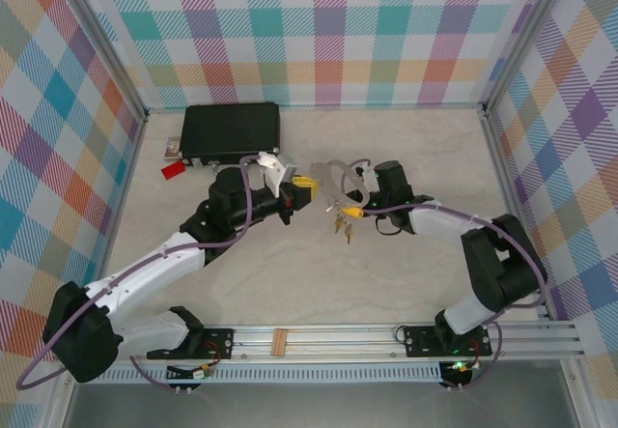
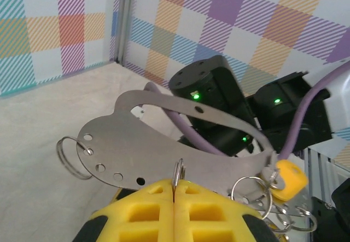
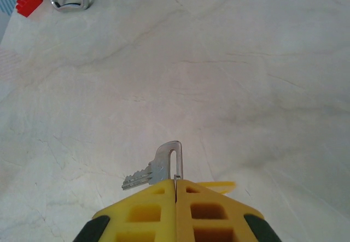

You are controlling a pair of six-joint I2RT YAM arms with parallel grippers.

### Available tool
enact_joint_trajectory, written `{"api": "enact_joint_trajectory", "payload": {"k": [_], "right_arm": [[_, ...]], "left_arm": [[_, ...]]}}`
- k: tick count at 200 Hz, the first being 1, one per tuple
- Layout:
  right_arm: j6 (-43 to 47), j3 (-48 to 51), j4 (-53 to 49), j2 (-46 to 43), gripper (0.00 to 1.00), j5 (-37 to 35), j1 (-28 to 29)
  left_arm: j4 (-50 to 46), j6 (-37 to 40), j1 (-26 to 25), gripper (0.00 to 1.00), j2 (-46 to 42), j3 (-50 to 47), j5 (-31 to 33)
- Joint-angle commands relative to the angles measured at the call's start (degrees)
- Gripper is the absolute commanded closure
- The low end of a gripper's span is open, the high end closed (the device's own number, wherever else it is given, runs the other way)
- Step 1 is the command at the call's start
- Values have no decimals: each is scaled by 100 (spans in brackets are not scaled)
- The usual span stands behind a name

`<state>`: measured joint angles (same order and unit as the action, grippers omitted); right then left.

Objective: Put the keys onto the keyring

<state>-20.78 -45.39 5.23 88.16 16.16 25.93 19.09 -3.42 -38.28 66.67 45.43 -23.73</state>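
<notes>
I am looking at the keyring (image 2: 136,154) first. It is a flat plate of pale brushed steel with a row of small punched holes along its rounded edge, and a narrow band is arching off it into a loop. It is hanging over the middle of the table (image 3: 229,62), held up between the two arms.

A wire ring (image 2: 71,157) is threading one hole at its left end. A cluster of split rings (image 2: 251,194) is dangling at its right end, just beside the yellow fingertip of the right gripper.

The left gripper (image 2: 175,190) is pressing its ribbed yellow pads together on a thin ring (image 2: 178,171). I am seeing that ring edge-on against the plate. The right gripper (image 3: 175,186) is clamping a silver key (image 3: 146,173) by its squared bow, with the toothed blade pointing left. From above, more keys (image 1: 345,228) are hanging just under that gripper.

The table is showing a smooth, cream, marble-veined surface. At its far left a black case (image 1: 232,128) is lying flat with its lid down, so I cannot tell what it is holding. Its chromed handle (image 3: 68,0) is facing the arms, with a red tag (image 1: 174,169) beside it. Plaid walls (image 1: 328,22) are enclosing the table.
</notes>
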Motion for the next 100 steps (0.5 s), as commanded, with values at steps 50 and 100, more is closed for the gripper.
{"api": "enact_joint_trajectory", "payload": {"k": [50, 100], "right_arm": [[190, 364, -1931, -1204, 100, -631, -234], [151, 464, -2336, -999, 100, -571, -231]], "left_arm": [[1832, -75, -135, 100, 696, -1001, 124], [2419, -19, -144, 100, 908, -1479, 153]]}}
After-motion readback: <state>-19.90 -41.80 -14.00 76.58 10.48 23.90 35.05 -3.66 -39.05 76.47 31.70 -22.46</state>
